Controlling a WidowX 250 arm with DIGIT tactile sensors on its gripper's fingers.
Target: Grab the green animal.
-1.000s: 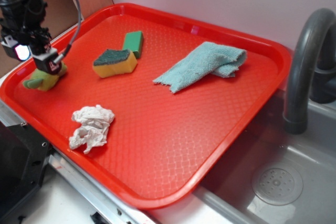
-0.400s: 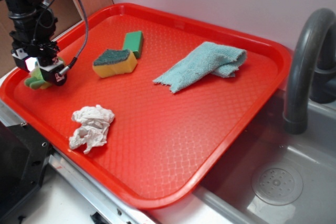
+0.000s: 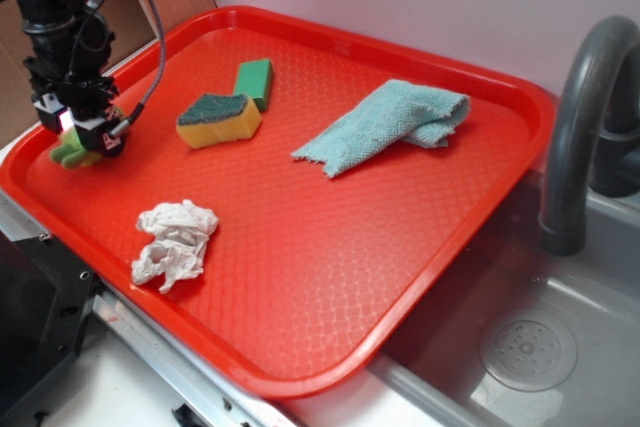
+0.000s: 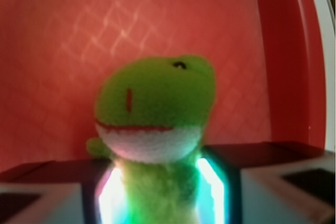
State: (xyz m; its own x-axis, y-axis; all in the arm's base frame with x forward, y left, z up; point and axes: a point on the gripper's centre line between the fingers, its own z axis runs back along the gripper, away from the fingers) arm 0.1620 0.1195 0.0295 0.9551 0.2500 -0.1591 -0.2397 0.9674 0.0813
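The green animal (image 3: 72, 152), a fuzzy yellow-green plush, lies at the left end of the red tray (image 3: 300, 277). My gripper (image 3: 85, 129) stands straight over it, and its fingers hide most of the toy. In the wrist view the animal's head (image 4: 157, 98), with a white mouth patch, sticks out in front. Its body sits between my gripper's (image 4: 160, 198) two lit pads (image 4: 212, 192), which press on both of its sides. The gripper is shut on the green animal, low over the tray floor.
On the tray are a green-topped yellow sponge (image 3: 217, 119), a green block (image 3: 254, 80), a teal cloth (image 3: 390, 125) and a crumpled white tissue (image 3: 173, 242). The tray's raised rim (image 4: 286, 56) runs close beside the toy. A sink with a dark faucet (image 3: 580, 137) is at the right.
My gripper has come down a little over the green animal. The toy now sits between the pads.
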